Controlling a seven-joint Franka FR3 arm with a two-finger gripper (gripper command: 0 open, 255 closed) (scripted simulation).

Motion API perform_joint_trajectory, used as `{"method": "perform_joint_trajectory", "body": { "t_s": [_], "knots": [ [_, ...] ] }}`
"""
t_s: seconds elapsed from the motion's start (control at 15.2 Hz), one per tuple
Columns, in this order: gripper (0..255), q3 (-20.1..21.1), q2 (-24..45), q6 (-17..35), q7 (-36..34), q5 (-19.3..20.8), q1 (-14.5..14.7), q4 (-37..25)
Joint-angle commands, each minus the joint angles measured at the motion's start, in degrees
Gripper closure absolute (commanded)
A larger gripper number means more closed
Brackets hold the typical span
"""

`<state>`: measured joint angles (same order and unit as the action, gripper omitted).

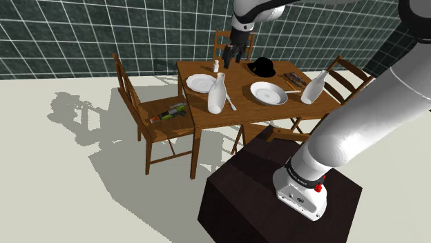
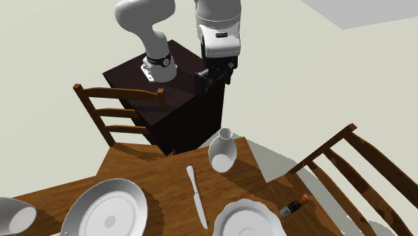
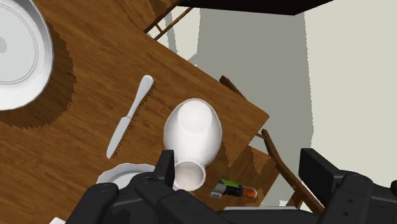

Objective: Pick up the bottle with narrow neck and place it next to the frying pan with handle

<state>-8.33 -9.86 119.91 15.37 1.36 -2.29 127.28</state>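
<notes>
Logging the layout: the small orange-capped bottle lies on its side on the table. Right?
No. The small orange-capped bottle lies on its side on a chair seat beside the table, not on it; the shoulder view shows this.

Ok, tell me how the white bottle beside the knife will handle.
The white bottle stands tall and upright near the table edge, so a sideways nudge would probably tip it. Its smooth, rounded body looks slippery; the narrow neck may give the fingers a surer hold. It looks rigid, perhaps breakable.

bottle (image 1: 217, 94) on table's (image 1: 238, 77) near edge | knife (image 1: 231, 103) just beside | hat (image 1: 262, 67) at far edge (shoulder view)
</notes>
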Motion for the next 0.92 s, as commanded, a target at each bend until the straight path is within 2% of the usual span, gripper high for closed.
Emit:
{"method": "perform_joint_trajectory", "body": {
  "t_s": [0.0,0.46,0.86],
  "knots": [
    [0,-0.6,4.6,2.2,1.0,-0.7,-0.2,-1.9],
    [0,-1.5,20.3,6.5,4.3,-4.1,-1.4,-11.5],
    [0,-1.3,22.8,10.7,4.8,-4.8,-1.5,-9.8]
  ]
}}
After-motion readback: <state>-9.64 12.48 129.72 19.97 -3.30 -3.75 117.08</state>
